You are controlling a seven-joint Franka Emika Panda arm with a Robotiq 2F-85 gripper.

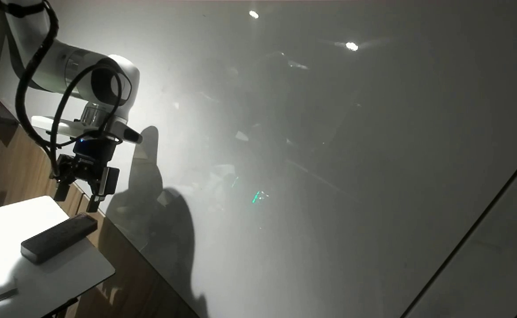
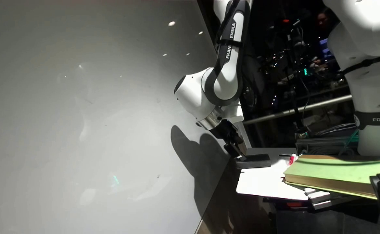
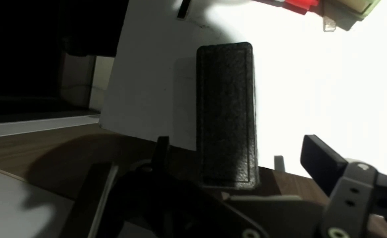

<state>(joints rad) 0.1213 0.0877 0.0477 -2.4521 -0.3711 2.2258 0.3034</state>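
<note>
Your gripper (image 1: 77, 201) stands with its two fingers (image 1: 93, 205) spread apart. Note, in an exterior view, that the dark block (image 1: 58, 238) lies just below the fingers, on a white tabletop (image 1: 91, 266), with the end nearest the gripper projecting past the tabletop's edge. Beside the gripper, a large pale panel (image 1: 307, 132) carries a broad shadow (image 1: 165, 234).

In an exterior view, locate the green book (image 2: 336, 170) on the far side of the block, well apart from the gripper. From this angle, the fingers overlap the block's projecting end, so you cannot confirm whether they touch it.

In the wrist view, you look down on the block, which runs lengthwise away from the gripper. It appears between the spread fingers, with a visible gap on each side. Beyond its far end, observe a red marker (image 3: 297, 4) and a thin dark bar (image 3: 184, 9).
</note>
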